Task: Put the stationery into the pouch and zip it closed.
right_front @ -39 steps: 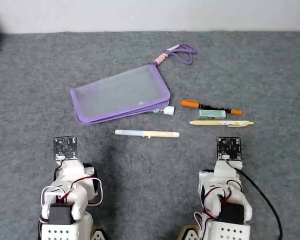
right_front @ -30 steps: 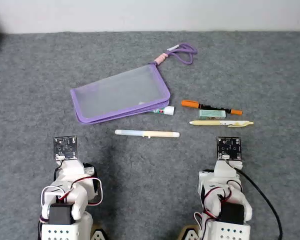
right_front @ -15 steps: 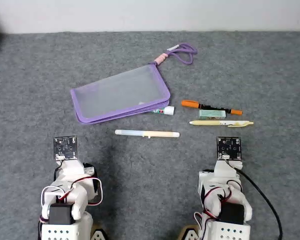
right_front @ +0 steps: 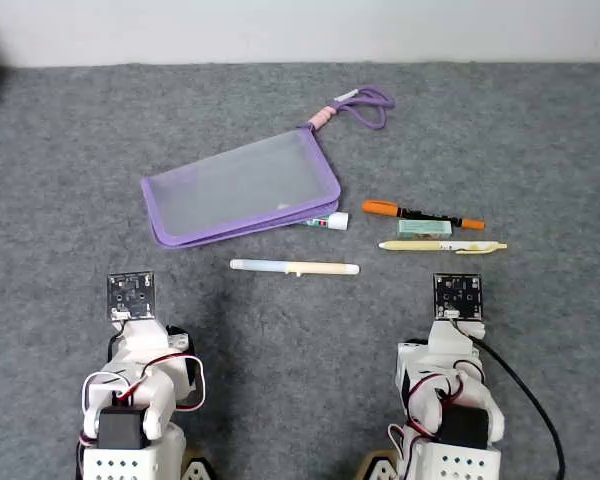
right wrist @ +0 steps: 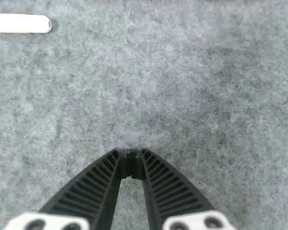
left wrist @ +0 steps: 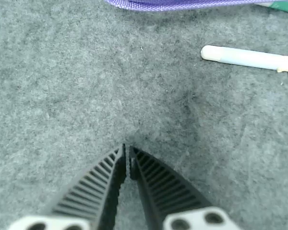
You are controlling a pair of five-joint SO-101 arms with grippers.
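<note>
Beside the pouch (right_front: 242, 187), an orange pen (right_front: 421, 214)

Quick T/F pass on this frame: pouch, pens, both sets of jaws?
1. The pouch lies flat on the mat. True.
2. The left gripper holds the pale pen. False: its jaws are shut on nothing, and the pale pen lies on the mat between the pouch and the arms.
3. The orange pen and the yellow pen lie near each other, outside the pouch. True.
4. The right gripper has its jaws wide open. False: they are shut and empty.
</note>
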